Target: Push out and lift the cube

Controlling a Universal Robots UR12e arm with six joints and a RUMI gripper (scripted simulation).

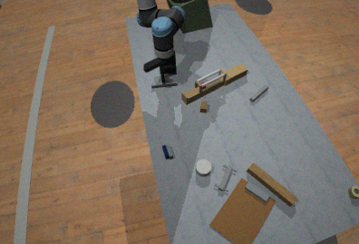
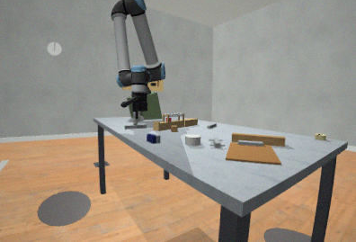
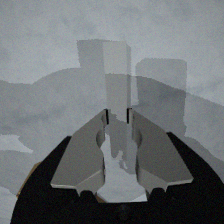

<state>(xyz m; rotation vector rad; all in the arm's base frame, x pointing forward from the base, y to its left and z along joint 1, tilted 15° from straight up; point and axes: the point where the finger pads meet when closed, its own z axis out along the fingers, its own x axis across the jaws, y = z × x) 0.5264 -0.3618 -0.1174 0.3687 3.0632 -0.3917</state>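
The channel (image 1: 215, 83) (image 2: 176, 122) is a long wooden base with a clear roofed cage on its middle, lying at the table's far part. A small red cube (image 1: 202, 84) (image 2: 167, 119) shows inside the cage. A thin grey stick (image 1: 167, 85) (image 2: 135, 127) (image 3: 118, 70) lies flat on the table left of the channel. My gripper (image 1: 165, 81) (image 2: 136, 121) (image 3: 117, 110) points straight down at the stick, low over the table, and its fingertips are shut on the stick's sides. In the wrist view the stick runs on past the fingertips.
A small brown block (image 1: 204, 106) lies just in front of the channel. A grey bar (image 1: 258, 93) lies to its right. Nearer are a blue block (image 1: 168, 151), a white disc (image 1: 203, 167), a metal tool (image 1: 225, 180), a wooden board (image 1: 242, 211) and a beam (image 1: 272, 184).
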